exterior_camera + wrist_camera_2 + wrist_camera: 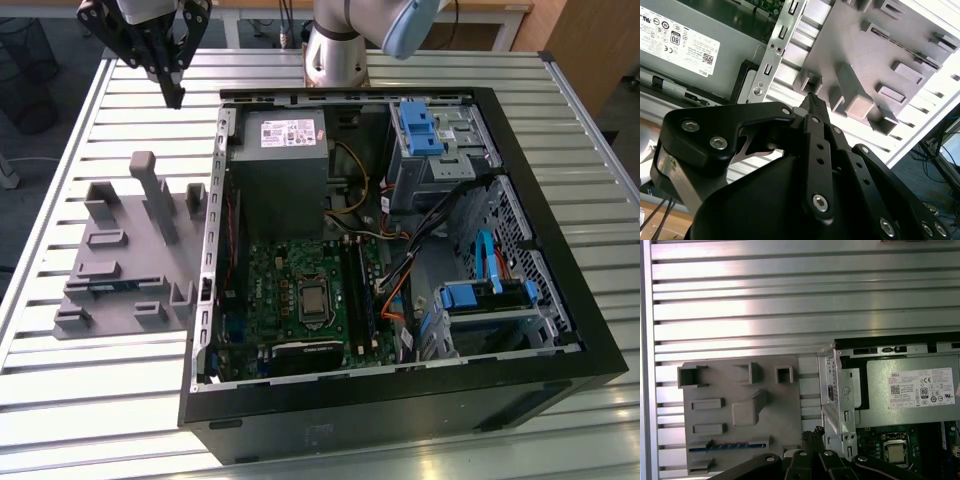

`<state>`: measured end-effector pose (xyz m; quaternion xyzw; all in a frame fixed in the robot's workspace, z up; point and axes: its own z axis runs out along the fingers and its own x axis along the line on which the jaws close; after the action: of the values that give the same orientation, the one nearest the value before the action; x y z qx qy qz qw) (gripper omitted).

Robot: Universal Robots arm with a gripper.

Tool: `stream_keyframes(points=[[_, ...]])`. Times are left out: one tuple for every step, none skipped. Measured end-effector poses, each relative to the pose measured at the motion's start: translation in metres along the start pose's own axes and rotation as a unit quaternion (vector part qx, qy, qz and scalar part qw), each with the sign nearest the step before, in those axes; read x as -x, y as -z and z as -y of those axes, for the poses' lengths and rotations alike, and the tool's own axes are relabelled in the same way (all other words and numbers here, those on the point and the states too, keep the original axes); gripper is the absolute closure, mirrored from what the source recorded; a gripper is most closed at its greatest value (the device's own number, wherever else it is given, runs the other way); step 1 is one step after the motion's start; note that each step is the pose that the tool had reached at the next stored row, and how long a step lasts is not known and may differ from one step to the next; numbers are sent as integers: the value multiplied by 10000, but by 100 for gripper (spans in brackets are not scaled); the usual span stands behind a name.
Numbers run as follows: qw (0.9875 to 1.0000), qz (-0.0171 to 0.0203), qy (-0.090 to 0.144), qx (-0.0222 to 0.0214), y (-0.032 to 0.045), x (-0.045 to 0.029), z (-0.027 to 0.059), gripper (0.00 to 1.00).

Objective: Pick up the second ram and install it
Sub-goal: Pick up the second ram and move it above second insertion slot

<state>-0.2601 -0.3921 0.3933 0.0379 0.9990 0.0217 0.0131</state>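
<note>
my gripper (178, 97) hangs high over the slatted table (100, 390), fingers pinched together w/ nothing between them. the second ram stick (730, 445), thin and blue-green, stands on its long edge in a slot of the grey tray (782, 405), well below me and off to one side. the open pc case (400, 412) sits below on my other side, motherboard (270, 290) exposed.
</note>
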Motion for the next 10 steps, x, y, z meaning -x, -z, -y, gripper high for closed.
stream_keyframes(points=[[10000, 0, 0, 0, 0, -5, 0, 89], [10000, 0, 0, 0, 0, -10, 1, 89], [10000, 0, 0, 0, 0, -15, 1, 89], [10000, 0, 0, 0, 0, -19, 1, 89], [10000, 0, 0, 0, 1, -24, 2, 89], [10000, 0, 0, 0, 1, -29, 2, 89], [10000, 0, 0, 0, 1, -33, 3, 89], [10000, 0, 0, 0, 1, -38, 3, 89], [10000, 0, 0, 0, 1, -42, 3, 89], [10000, 0, 0, 0, 1, -47, 4, 89]])
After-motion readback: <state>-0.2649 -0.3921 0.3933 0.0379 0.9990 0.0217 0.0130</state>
